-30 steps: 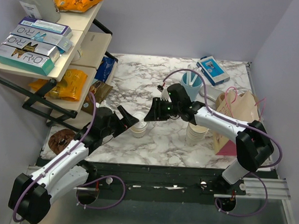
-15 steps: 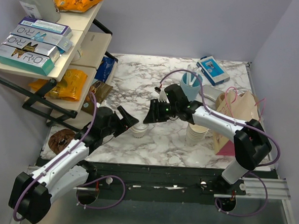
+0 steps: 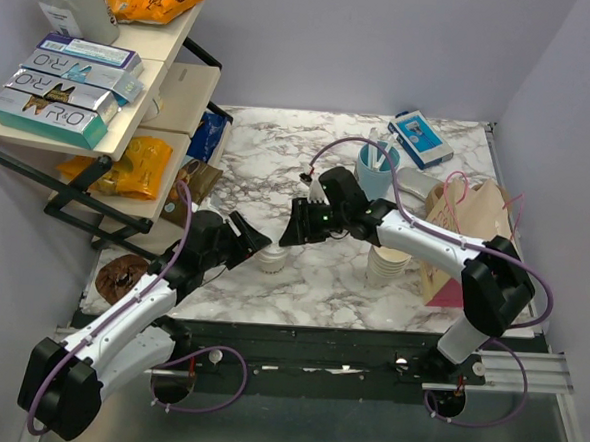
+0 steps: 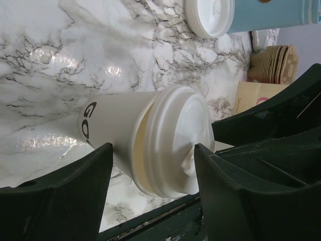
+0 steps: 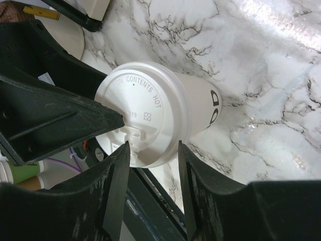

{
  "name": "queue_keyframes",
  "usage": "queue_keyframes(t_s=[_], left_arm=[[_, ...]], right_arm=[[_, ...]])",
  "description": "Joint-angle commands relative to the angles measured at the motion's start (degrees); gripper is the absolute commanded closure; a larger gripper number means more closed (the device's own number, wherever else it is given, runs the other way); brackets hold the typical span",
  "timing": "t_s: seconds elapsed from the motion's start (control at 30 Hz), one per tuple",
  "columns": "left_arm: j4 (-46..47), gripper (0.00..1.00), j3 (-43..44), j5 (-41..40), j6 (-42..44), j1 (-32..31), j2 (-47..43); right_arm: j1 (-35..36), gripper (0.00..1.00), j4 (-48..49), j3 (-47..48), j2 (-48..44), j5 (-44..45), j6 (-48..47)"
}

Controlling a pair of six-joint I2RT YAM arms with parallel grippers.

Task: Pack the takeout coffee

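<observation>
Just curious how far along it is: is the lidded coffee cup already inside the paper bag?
No, the lidded coffee cup stands on the marble table, apart from the paper bag.

My left arm (image 3: pixel 134 306) stretches low from the near-left corner toward the middle of the tabletop (image 3: pixel 269 159). My left jaws stand spread wide, tips pointing right. My right arm (image 3: pixel 429 241) reaches in from the right, wrist tipped down. My right jaws are parted, facing the left jaws, close but apart.
</observation>
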Motion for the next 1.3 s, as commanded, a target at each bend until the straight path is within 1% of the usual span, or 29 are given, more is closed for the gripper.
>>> queue_keyframes(t_s=[0.0,0.03,0.07,0.27,0.4,0.5,0.57,0.73,0.9,1.03,1.1,1.27], left_arm=[[-0.2,0.3,1.1,1.6,0.1,0.3,-0.6],[-0.2,0.3,1.1,1.5,0.1,0.2,-0.9],[-0.1,0.33,0.9,1.4,0.1,0.3,-1.2],[-0.4,0.37,0.4,1.3,0.1,0.2,-0.7],[-0.4,0.4,-0.2,1.5,0.2,0.2,-1.0],[-0.5,0.41,-0.5,1.3,0.1,0.3,-1.6],[-0.8,0.44,-0.8,1.3,0.0,0.3,-2.0],[-1.5,0.44,-1.2,0.6,0.1,0.2,-2.3],[-1.7,0.44,-1.2,0.0,0.1,0.3,-2.2],[-1.4,0.47,-1.6,-0.1,0.1,0.2,-2.1],[-1.3,0.52,-1.8,0.0,0.1,0.3,-1.8],[-1.4,0.58,-2.3,-0.3,-0.1,0.2,-1.5]], right_arm=[[1.1,0.48,-1.9,1.8,-0.3,2.7,-1.0],[1.4,0.48,-2.3,1.9,-0.3,2.9,-1.0],[1.5,0.48,-2.4,2.1,-0.3,3.1,-1.0],[2.5,0.48,-3.8,3.1,0.3,4.4,-1.5],[2.8,0.44,-5.4,3.0,-0.9,7.9,-2.5],[2.9,0.43,-6.0,2.5,-1.7,8.4,-2.6],[2.9,0.42,-6.4,2.2,-1.8,8.8,-2.6],[2.9,0.42,-6.6,1.5,-2.5,11.1,-1.9],[3.0,0.43,-5.7,2.4,-1.8,8.7,-2.1],[3.0,0.43,-5.4,3.0,-1.0,8.6,-2.2],[3.0,0.44,-5.4,3.1,-0.8,8.8,-1.9],[2.9,0.46,-4.5,2.4,0.1,9.1,-0.9]])
